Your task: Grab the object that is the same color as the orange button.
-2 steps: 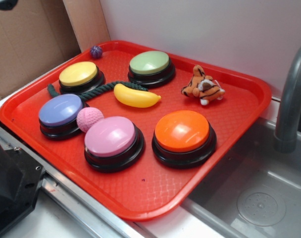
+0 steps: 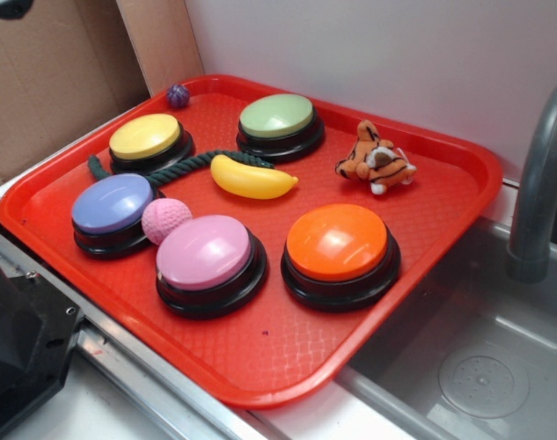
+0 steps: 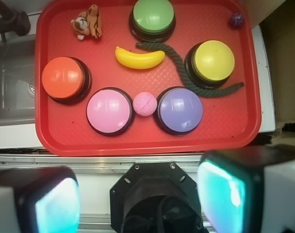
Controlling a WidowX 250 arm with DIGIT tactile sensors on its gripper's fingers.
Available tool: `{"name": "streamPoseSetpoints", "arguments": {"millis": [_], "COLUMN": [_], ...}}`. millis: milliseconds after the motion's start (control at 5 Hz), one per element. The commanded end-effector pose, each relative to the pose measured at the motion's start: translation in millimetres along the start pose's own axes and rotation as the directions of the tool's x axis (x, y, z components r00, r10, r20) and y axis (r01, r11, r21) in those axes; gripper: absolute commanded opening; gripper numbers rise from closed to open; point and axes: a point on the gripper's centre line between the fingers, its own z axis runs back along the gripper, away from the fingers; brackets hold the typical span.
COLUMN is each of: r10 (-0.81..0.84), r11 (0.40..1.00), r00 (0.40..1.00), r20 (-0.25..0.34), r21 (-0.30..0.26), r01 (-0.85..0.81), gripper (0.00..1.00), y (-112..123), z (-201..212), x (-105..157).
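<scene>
The small plush tiger (image 2: 376, 159) (image 3: 88, 22), orange with black stripes, lies near the tray's far corner, beyond the orange button (image 2: 338, 243) (image 3: 65, 79). Both rest on the red tray (image 2: 288, 357) (image 3: 147, 141). In the wrist view my gripper (image 3: 140, 201) hangs high above the table's near side, off the tray, open, its two pale fingers (image 3: 57, 208) wide apart with nothing between them. Only a bit of the gripper shows in the exterior view, at the top left corner.
Also on the tray: pink button (image 2: 205, 255), purple button (image 2: 112, 205), yellow button (image 2: 146, 137), green button (image 2: 277, 117), yellow banana (image 2: 251, 177), pink ball (image 2: 166, 220), dark rope (image 2: 191, 163), small purple ball (image 2: 178, 95). A sink (image 2: 471, 357) with a grey faucet (image 2: 540, 183) lies to the right. Cardboard (image 2: 49, 73) stands behind.
</scene>
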Motion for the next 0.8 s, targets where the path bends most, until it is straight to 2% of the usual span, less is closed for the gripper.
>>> {"name": "streamPoseSetpoints", "arguments": {"millis": [0, 200, 400, 600], "r10": [-0.303, -0.516, -0.704, -0.835], "r11": [0.946, 0.848, 0.694, 0.546], "r00": [0.951, 0.856, 0.709, 0.545], "r20": [0.064, 0.048, 0.027, 0.076], "r21": [0.140, 0.170, 0.238, 0.236], "r01": [0.292, 0.502, 0.680, 0.804], "gripper": [1.00, 1.00, 1.00, 1.00], "y": [-0.3, 2.6, 5.0, 2.3], "z": [-3.5, -15.8, -34.6, -51.6], "x": [26.8, 46.7, 75.2, 104.3]}}
